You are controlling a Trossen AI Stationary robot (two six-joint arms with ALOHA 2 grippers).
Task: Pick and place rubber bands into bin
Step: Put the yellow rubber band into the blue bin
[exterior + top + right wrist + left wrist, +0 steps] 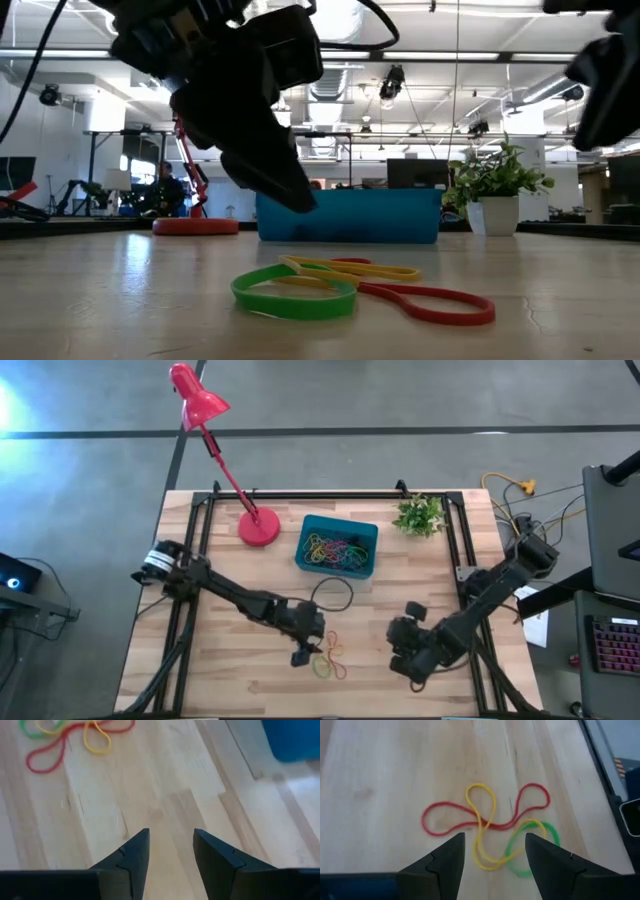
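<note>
Left hand (pixel 494 852) over rubber bands (pixel 490 827)

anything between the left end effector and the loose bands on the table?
Nothing. In the left wrist view, only air separates the open left end effector from the loose rubber bands directly ahead.

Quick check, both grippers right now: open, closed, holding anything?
Left gripper: open, empty, poised over the loose rubber bands.
Right gripper: open, empty, over bare table.

Both arms are dark, jointed links; the left arm (pixel 225 592) carries a white band near its base, and black, wedge-shaped fingers (pixel 445 865).
</note>
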